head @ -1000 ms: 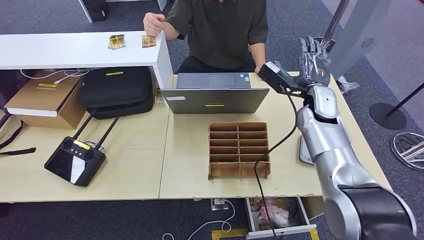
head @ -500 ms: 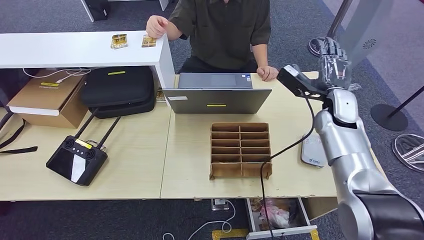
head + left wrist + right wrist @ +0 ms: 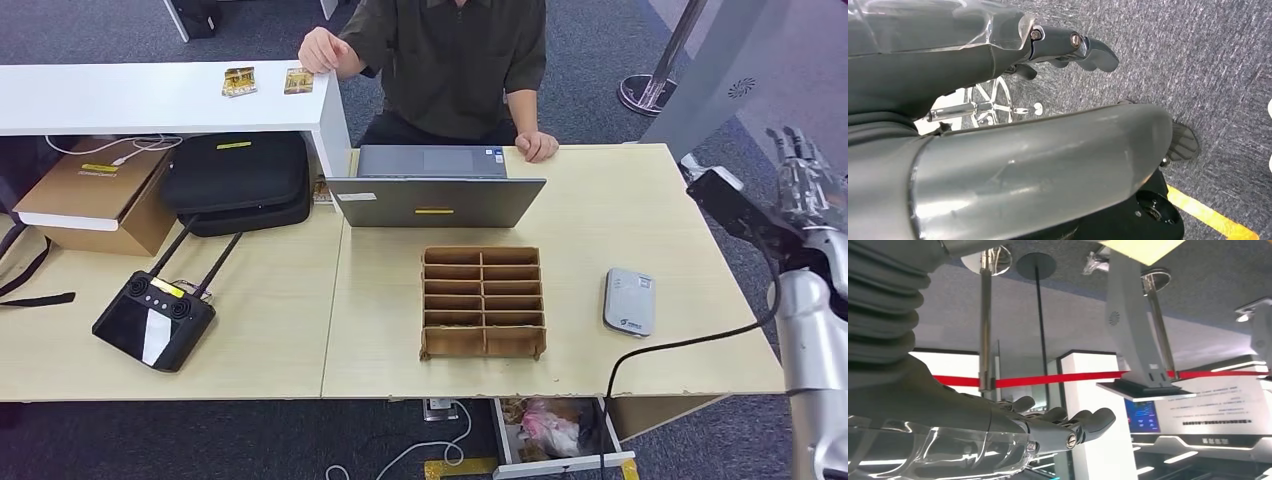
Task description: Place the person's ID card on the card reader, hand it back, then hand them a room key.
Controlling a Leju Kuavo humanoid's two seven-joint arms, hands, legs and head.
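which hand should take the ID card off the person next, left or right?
Right, probably. The right hand is raised beside the table's right edge, empty with fingers extended, near the card reader. The left hand hangs over the floor.

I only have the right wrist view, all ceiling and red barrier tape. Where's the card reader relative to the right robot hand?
Observer: The card reader lies flat on the table, right of the cardboard organiser. The right robot hand is raised beyond the table's right edge.
Operator: Anything on the reader?
Observer: No, its top is bare.
Operator: Who's at the desk?
Observer: A person behind the laptop, one hand on the white counter beside two small yellow items.
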